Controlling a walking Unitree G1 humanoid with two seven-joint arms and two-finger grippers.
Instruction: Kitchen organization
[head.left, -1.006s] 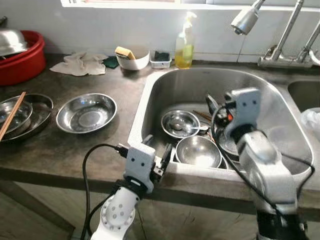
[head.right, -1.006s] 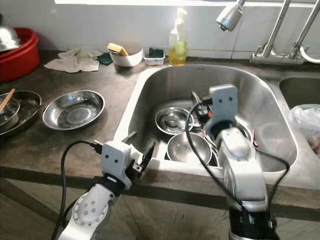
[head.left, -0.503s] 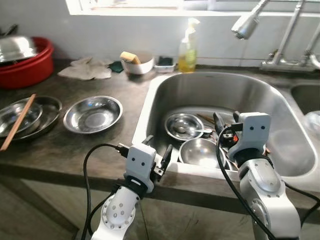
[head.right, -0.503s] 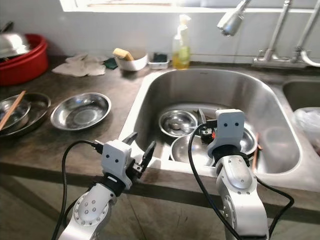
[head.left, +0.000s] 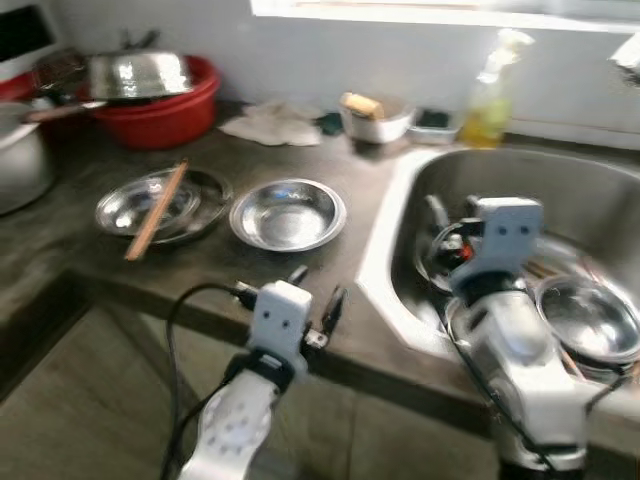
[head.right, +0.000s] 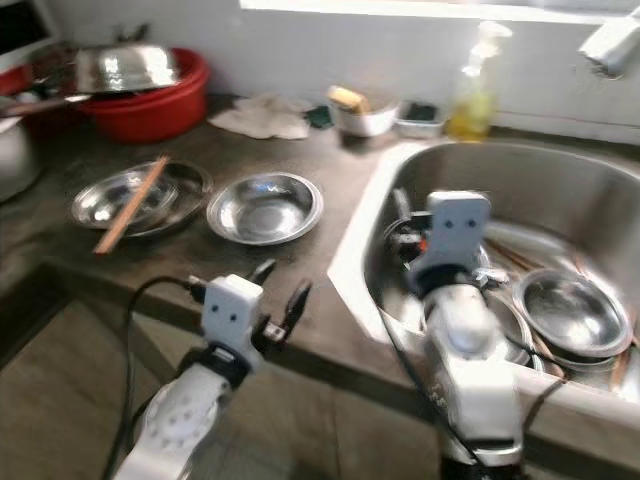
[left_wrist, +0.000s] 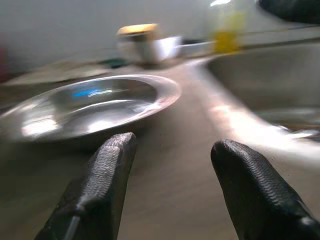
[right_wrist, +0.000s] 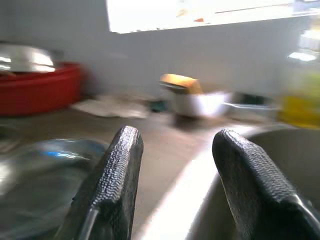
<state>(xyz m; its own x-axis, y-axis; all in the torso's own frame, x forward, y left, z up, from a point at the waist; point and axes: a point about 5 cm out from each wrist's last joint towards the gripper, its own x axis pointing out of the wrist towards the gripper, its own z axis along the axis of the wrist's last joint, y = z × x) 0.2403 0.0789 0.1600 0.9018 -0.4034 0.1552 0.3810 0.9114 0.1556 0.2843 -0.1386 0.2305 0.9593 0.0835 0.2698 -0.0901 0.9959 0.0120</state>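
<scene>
Steel is nearly everywhere: a shallow steel bowl (head.left: 288, 213) sits alone on the dark bench (head.left: 75, 265), and at its 9 o'clock a steel plate (head.left: 160, 203) carries a pair of chopsticks (head.left: 156, 209) laid across it. At 11 o'clock, near the wall, a red basin (head.left: 160, 105) holds a big metal dish; at 1 o'clock lie a rag (head.left: 270, 124) and a small white bowl (head.left: 375, 118) with a sponge. The sink (head.left: 395, 225) at 3 o'clock has more steel bowls (head.right: 570, 312) piled in it.

Both pincers are empty with fingers spread wide. The left pincer (head.left: 312, 298) hangs over the bench's front edge, just short of the lone bowl, which lies ahead and to the left in the left wrist view (left_wrist: 90, 107). The right pincer (head.left: 448, 212) is raised above the sink's near corner.

Everything is smeared, so I judge the robot to be turning or stepping, and that is the chief risk: reaching while the body swings could push the left fingers into the bowl's rim and skid the light, slippery bowl into the plate, rolling the chopsticks off onto the floor. The right arm, close to the sink rim, could clip it or rattle the stacked bowls. Thin steel rims also tend to slip from a loose pinch.
</scene>
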